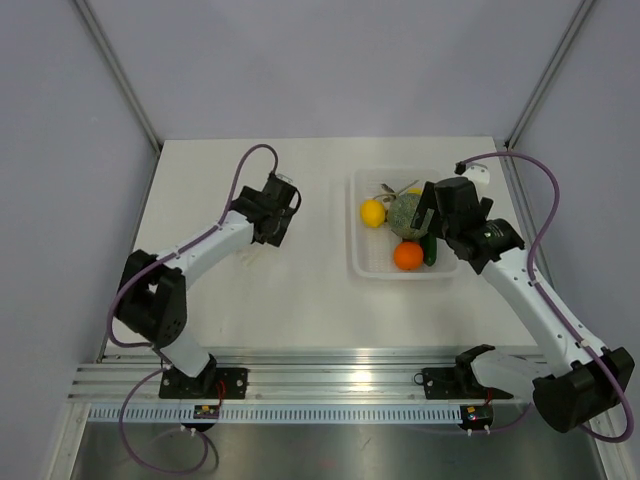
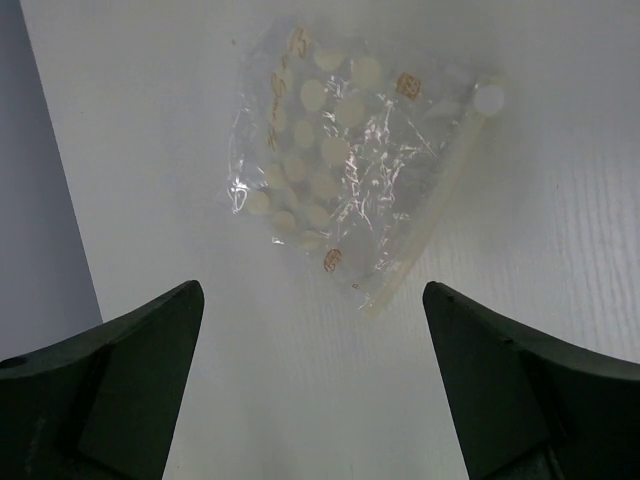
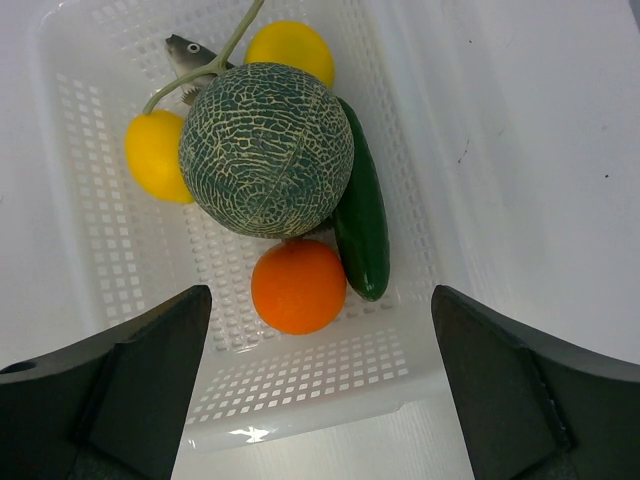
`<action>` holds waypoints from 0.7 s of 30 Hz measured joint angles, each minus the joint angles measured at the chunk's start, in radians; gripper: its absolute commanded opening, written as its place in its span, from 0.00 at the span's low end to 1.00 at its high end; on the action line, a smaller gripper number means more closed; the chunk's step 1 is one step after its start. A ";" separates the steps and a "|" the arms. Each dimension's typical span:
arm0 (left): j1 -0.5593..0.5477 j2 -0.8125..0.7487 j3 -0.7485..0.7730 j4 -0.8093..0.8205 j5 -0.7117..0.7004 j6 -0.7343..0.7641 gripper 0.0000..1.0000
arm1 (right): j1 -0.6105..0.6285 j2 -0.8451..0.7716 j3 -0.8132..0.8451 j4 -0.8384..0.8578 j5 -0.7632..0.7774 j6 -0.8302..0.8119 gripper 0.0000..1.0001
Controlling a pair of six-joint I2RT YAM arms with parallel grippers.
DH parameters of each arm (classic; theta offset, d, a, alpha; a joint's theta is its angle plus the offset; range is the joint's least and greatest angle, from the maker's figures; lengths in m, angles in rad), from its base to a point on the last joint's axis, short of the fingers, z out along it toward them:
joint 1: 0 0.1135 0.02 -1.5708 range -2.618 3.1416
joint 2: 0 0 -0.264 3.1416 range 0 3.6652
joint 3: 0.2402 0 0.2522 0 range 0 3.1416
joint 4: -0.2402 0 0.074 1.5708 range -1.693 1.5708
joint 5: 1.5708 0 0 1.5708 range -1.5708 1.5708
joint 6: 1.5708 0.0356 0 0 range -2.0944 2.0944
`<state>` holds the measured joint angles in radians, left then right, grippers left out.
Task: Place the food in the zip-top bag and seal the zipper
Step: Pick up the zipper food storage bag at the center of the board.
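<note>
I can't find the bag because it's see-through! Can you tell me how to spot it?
Look at the left side of the white table, away from the white basket on the right. Just below the open left gripper lies the zip-top bag, flat on the table. It is the only see-through, crinkly thing, with pale round dots on it.

Top camera overlooks the table [image 1: 280,290]; wrist cameras peer closely at bag [image 2: 350,170], basket [image 3: 85,250].

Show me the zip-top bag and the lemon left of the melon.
zip-top bag [image 2: 340,170], left wrist view, crinkled middle of the plastic.
lemon [image 3: 158,157], right wrist view, centre of its yellow skin.
</note>
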<state>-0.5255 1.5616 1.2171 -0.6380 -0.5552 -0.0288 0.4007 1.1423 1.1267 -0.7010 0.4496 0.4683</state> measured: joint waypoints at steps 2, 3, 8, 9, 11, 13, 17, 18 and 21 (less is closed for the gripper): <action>-0.021 0.073 0.000 -0.010 -0.014 0.004 0.77 | 0.000 -0.010 -0.004 0.001 0.000 0.000 0.99; -0.029 0.103 0.000 -0.016 -0.019 0.004 0.71 | 0.000 -0.017 -0.008 0.002 0.000 0.001 1.00; -0.047 0.195 0.001 -0.023 -0.032 0.010 0.71 | 0.000 -0.042 -0.017 0.002 0.000 0.002 0.99; -0.047 0.208 0.002 -0.024 -0.032 0.010 0.71 | 0.000 -0.043 -0.017 0.002 0.000 0.002 1.00; -0.047 0.232 0.010 -0.026 -0.033 0.011 0.71 | 0.000 -0.044 -0.017 0.001 0.000 0.003 0.99; -0.045 0.251 0.020 -0.026 -0.033 0.012 0.71 | 0.000 -0.044 -0.017 0.002 0.000 0.004 1.00; -0.045 0.293 0.045 -0.025 -0.037 0.014 0.67 | 0.000 -0.044 -0.017 0.002 -0.001 0.005 0.99; -0.045 0.302 0.049 -0.024 -0.040 0.014 0.66 | 0.000 -0.044 -0.017 0.002 -0.003 0.006 0.99; -0.045 0.334 0.065 -0.023 -0.058 0.018 0.64 | 0.000 -0.044 -0.017 0.002 -0.007 0.008 0.99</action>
<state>-0.5705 1.8957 1.2819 -0.6605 -0.6136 -0.0113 0.4007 1.0985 1.1095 -0.6994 0.4423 0.4759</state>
